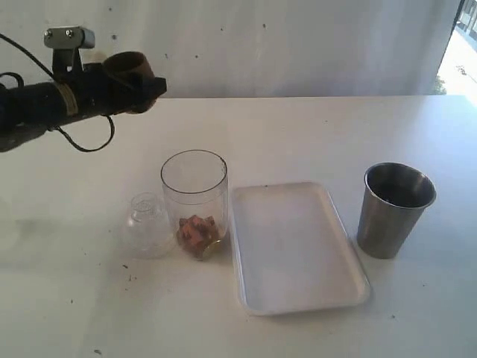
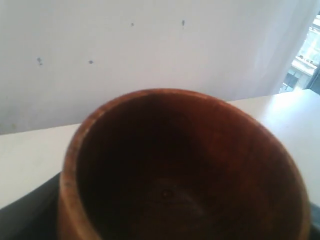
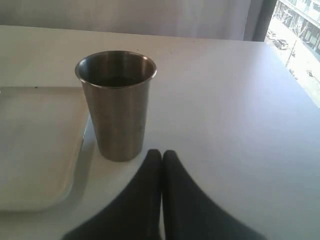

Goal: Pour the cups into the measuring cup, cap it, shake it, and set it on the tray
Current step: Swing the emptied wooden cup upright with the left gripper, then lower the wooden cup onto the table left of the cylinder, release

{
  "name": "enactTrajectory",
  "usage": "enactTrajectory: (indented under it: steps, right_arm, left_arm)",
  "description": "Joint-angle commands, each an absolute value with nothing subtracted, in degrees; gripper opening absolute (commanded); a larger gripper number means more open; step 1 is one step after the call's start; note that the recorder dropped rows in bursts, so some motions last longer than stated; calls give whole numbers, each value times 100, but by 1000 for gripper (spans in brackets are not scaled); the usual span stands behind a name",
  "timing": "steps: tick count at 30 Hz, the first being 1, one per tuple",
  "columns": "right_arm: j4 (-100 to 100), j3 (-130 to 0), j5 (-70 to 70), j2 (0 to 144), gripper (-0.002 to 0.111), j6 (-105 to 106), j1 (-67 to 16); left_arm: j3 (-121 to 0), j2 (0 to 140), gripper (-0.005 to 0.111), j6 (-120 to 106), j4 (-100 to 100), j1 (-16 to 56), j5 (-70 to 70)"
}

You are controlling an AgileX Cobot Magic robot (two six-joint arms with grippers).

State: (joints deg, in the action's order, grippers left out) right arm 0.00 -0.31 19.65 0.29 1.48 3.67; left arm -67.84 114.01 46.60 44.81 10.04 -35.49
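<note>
White desk (image 1: 298, 127), left gripper (image 1: 145, 83) clamped on wooden cup (image 1: 127, 66) at upper left, right gripper (image 3: 161, 152) pressed together near steel tumbler (image 3: 116, 105)

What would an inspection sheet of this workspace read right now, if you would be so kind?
Surface: white table, a few dark specks at its front left.
Job's things: wooden cup held aloft at far left, inside looks empty; measuring cup upright, uncapped, brownish pieces at its bottom; cap on the table beside it; tray bare; steel tumbler upright beside the tray, contents unclear.
Clutter: nothing seen.
Grippers: left pincer shut on the wooden cup; right pincer shut, empty, near the steel tumbler.
Cables: black cable hanging in a loop behind the left pincer.
Surroundings: pale wall behind; bright window at far right.
</note>
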Motion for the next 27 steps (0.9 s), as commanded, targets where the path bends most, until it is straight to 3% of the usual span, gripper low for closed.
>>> enactTrajectory:
  steps: [1, 17, 19, 27]
  right_arm:
    - [0, 0, 1917, 0, 0, 133, 400]
    - [0, 0, 1917, 0, 0, 55, 400]
    - [0, 0, 1917, 0, 0, 55, 400]
    - [0, 0, 1917, 0, 0, 55, 400]
  left_arm:
    - [-6780, 11902, 0, 4009, 3635, 987, -4030]
    - [-7036, 13093, 3, 3400, 3405, 987, -4175]
    - [-7036, 13093, 11, 3223, 3405, 987, -4175]
    - [-7036, 13093, 72, 2821, 3377, 987, -3595]
